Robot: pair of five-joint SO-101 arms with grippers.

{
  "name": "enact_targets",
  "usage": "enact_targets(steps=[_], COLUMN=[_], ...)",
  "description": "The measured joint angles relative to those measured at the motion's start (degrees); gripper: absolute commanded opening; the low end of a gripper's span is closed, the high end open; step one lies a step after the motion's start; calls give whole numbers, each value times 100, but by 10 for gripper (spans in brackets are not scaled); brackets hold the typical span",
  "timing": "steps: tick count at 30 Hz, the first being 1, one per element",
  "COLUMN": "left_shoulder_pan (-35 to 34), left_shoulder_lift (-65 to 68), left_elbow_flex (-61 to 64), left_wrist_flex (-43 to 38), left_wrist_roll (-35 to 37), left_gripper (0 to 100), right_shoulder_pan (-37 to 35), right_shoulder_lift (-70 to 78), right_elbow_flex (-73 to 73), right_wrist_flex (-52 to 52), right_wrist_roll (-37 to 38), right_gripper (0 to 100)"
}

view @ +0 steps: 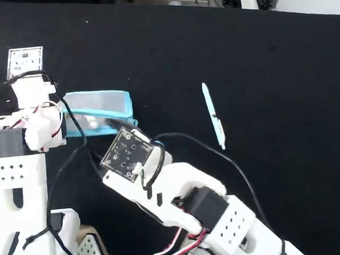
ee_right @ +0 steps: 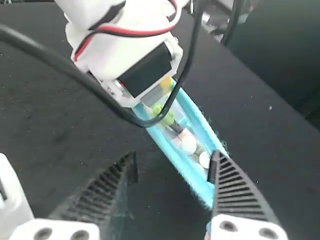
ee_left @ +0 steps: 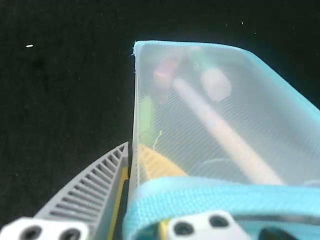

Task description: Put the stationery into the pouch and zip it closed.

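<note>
Blue pouch (view: pixel 99 107) pinched by the left gripper (ee_left: pixel 131 162), apparently to steady it; right gripper (ee_right: pixel 172 167) spread over its mouth, pen (view: pixel 213 115) lying well apart.

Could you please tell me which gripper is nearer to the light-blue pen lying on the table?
Right. The right gripper stands open at the end of the pouch nearer the pen; the left gripper clamps the pouch's other end, farther off.

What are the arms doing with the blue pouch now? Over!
Left gripper shut on pouch edge. Right gripper open at pouch mouth. Pouch unzipped, stationery inside; blue pen out on table. Black cable loops near pen.
</note>
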Motion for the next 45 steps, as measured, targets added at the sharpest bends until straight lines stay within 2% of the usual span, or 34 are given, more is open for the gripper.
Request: enact_targets(steps=[6,10,15,20,25,30,33,38,45], left_shoulder_pan=[0,0,0,0,0,0,0,0,0], left_shoulder_lift=[0,0,0,0,0,0,0,0,0], left_elbow_flex=[0,0,0,0,0,0,0,0,0], left_wrist_flex=[0,0,0,0,0,0,0,0,0], left_wrist_roll=[0,0,0,0,0,0,0,0,0], left_gripper=[30,30,30,30,30,30,30,30,30], right_shoulder_pan=[0,246,1442,2936,4018,4413,4589,4800,5204], right_shoulder_lift=[0,-26,-325,-246,1073,2593,3587,5451,7895], right_elbow_flex=[-554,-809,-1187,-1530,-1600,-1837,-2391,-3578,-5556], right_wrist_flex=[264,264,765,1767,2110,2119,2110,1925,2163], right_wrist_roll=[-123,-123,-211,-756,-879,-897,-888,-431,-378], right_gripper=[103,92,92,92,104,163,136,125,126])
